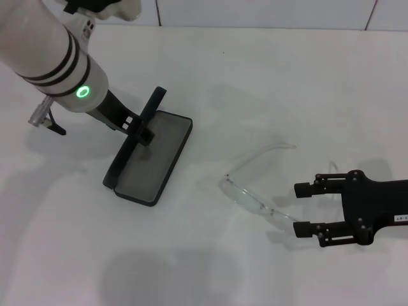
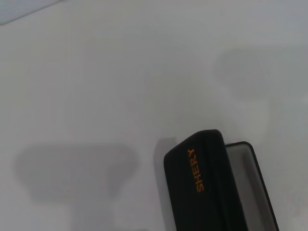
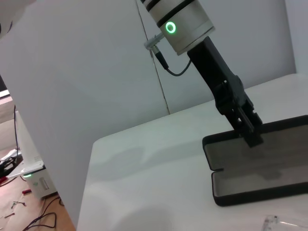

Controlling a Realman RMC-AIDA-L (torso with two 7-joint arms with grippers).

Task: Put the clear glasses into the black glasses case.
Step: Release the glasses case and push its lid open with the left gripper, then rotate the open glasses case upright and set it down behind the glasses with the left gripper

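A pair of fully transparent, colourless plastic spectacles, the clear glasses, lies on the white table toward its right side, arms unfolded, well apart from the case and not yet lifted. The right gripper, black and two-fingered, sits over the table just beside the frame's nearer end, jaws apart, both fingertips well above the glasses; no grasp has been made.

Toward the table's left side, the matte black rectangular hinged hard case with rounded corners, the black glasses case, rests open, its grey lining bare. The left gripper reaches down onto the case at its lid, which bears small orange lettering and stands roughly upright along the case's left edge; whether the gripper's jaws are pressed together on the lid cannot be told. The right wrist view shows the same arm at the open case.

By the look of things, the opening is done; still to come are the pick-up, the carry across and the placing of the spectacles inside.
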